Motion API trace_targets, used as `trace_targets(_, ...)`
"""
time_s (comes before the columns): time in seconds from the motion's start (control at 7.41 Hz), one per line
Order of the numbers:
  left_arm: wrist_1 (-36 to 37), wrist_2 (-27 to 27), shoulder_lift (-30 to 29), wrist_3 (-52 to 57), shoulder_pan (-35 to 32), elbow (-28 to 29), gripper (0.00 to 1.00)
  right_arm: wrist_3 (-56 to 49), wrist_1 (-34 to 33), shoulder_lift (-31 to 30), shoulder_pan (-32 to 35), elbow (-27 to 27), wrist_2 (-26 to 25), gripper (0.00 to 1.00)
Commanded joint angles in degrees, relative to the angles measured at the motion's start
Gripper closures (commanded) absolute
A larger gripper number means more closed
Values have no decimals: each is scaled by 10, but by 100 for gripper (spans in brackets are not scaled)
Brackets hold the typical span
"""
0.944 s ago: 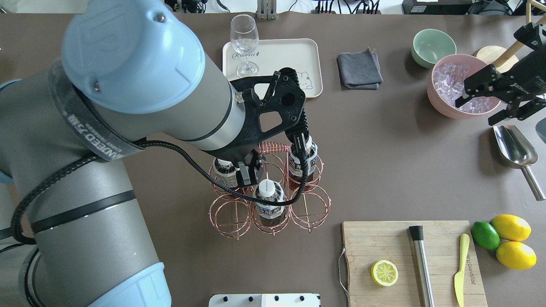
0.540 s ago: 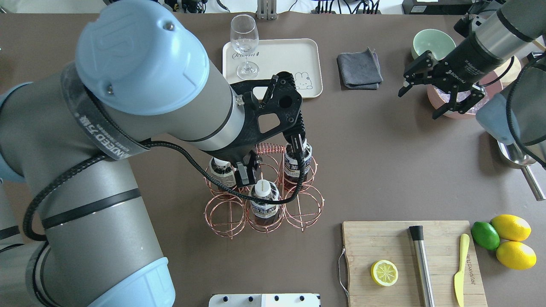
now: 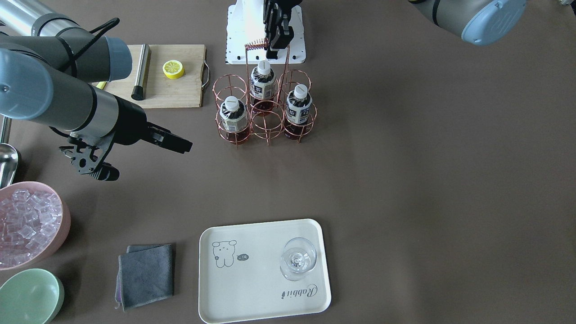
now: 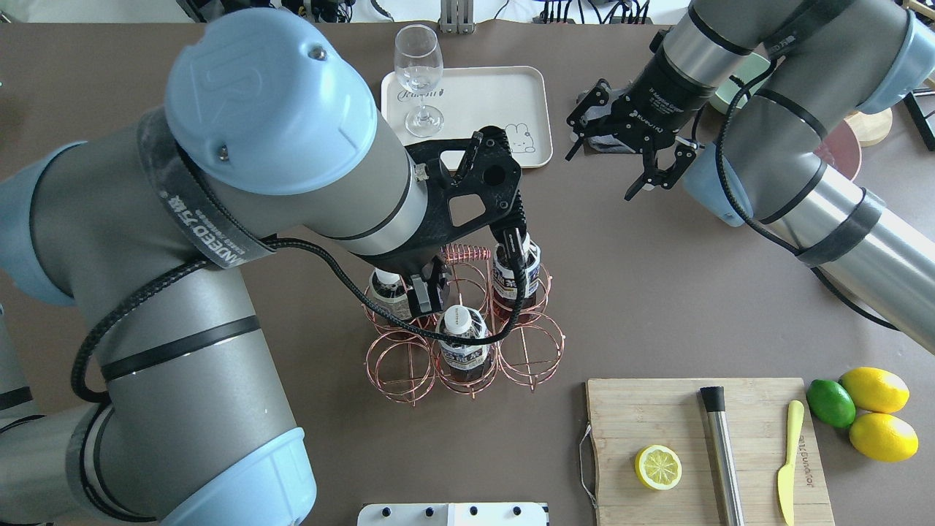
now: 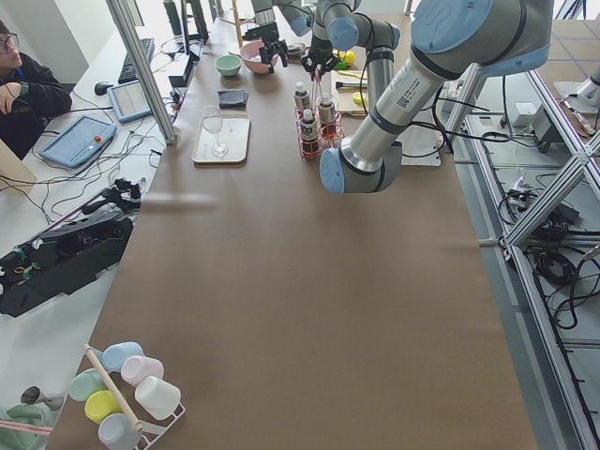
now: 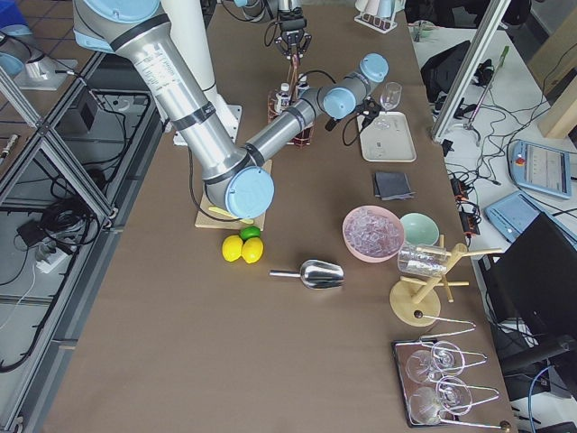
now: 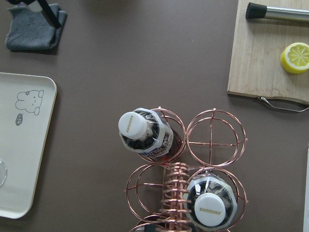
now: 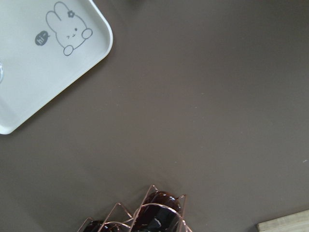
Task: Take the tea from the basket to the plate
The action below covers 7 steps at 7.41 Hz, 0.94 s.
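Left gripper (image 4: 429, 296) is clenched on the basket (image 4: 394, 365) handle, with three tea (image 4: 459, 337) bottles standing in slots just beneath it. Right gripper (image 4: 599, 177) hangs released over the counter (image 4: 657, 292), the plate (image 4: 475, 95) near it.

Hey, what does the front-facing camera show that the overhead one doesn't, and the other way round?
Only the front-facing view shows the ice cubes in the pink bowl. Only the overhead shows the lime and two whole lemons. Both show the basket holding three teas, and the plate with the wine glass on it.
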Motion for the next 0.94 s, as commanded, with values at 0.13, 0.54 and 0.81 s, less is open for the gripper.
trace_targets(0.13, -5, -1, 1, 0, -1, 2, 100, 28, 40, 38, -57, -30, 3, 1)
trace_targets(0.54, -5, 0, 1, 0, -1, 3, 100, 31, 41, 46, -77, -24, 14, 5)
trace_targets(0.81, -5, -1, 0, 0, -1, 3, 100, 30, 41, 46, -79, -22, 29, 25)
